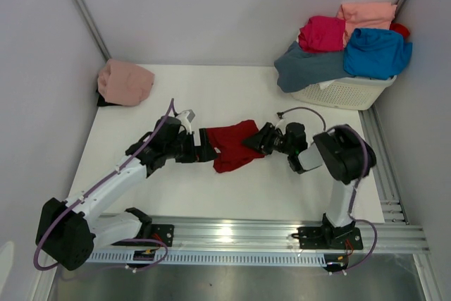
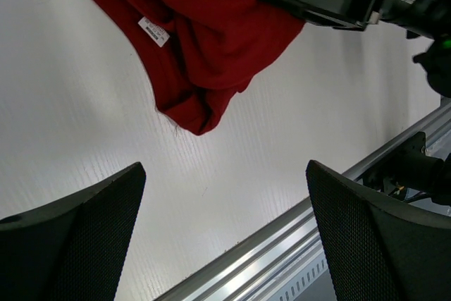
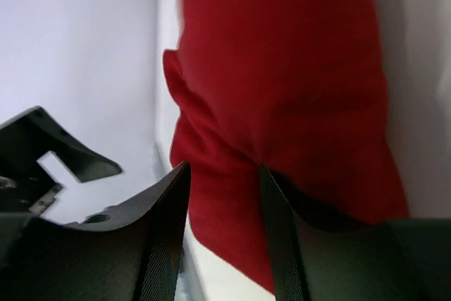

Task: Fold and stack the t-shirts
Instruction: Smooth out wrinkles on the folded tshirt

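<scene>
Dark red cloth, the dark red t-shirt, lies bunched at the middle of the white surface, well apart from every wall. The left arm reaches in from the near left corner, and its jaws stand wide apart just beside the shirt's left edge, with nothing between them. In the left wrist view only bare surface and the near rail show between the two fingers. A rounded corner of the shirt points toward the near rail, and a small white label shows on the cloth.

The right arm bends in from the near right, and its jaws sit on the shirt's right edge. In the right wrist view they stand partly apart with red cloth filling the gap. I cannot tell whether they pinch it.

Bare surface runs all around the shirt: toward the rail, toward the back wall, and out to both sides. A dusty pink t-shirt sits folded in the far left corner. The white basket stands in the far right corner, against the right wall. It carries a slate grey-blue t-shirt hanging over its left rim, plus magenta, bright blue and salmon ones.
</scene>
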Controlling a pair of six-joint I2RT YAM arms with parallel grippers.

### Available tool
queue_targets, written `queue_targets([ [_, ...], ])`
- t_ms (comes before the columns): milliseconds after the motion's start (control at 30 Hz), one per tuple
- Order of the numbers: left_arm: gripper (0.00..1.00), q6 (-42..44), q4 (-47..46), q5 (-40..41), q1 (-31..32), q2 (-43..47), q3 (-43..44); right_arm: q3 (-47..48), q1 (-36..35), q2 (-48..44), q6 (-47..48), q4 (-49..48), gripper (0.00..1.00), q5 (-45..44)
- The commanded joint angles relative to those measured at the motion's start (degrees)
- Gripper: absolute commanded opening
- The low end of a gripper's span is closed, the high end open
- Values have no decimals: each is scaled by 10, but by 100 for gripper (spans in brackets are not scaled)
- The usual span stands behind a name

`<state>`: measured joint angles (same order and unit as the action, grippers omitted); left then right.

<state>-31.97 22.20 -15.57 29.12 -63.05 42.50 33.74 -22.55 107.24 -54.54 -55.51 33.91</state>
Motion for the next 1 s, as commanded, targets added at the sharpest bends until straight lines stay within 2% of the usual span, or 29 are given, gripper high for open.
queue_targets([
  [0,99,-13,-25,-11,3,13,-12,50,0,110,-196,-345,48,137],
  [133,99,-13,-15,-3,3,25,-16,85,-30,151,-183,-337,48,162],
  [267,99,-11,-7,6,4,36,-22,59,-26,174,-165,-321,49,122],
  [367,99,-9,-4,9,4,42,-26,34,-28,141,-89,-226,49,86],
  [533,99,-6,-3,11,4,41,-22,68,-57,-36,131,71,50,20],
  [700,99,-6,-3,8,4,21,-8,154,-75,-111,209,208,50,2],
  [800,99,-6,-6,8,3,20,-6,186,-83,-115,233,241,51,15],
  [967,99,-6,-5,10,3,19,-2,187,-104,-58,184,184,51,65],
])
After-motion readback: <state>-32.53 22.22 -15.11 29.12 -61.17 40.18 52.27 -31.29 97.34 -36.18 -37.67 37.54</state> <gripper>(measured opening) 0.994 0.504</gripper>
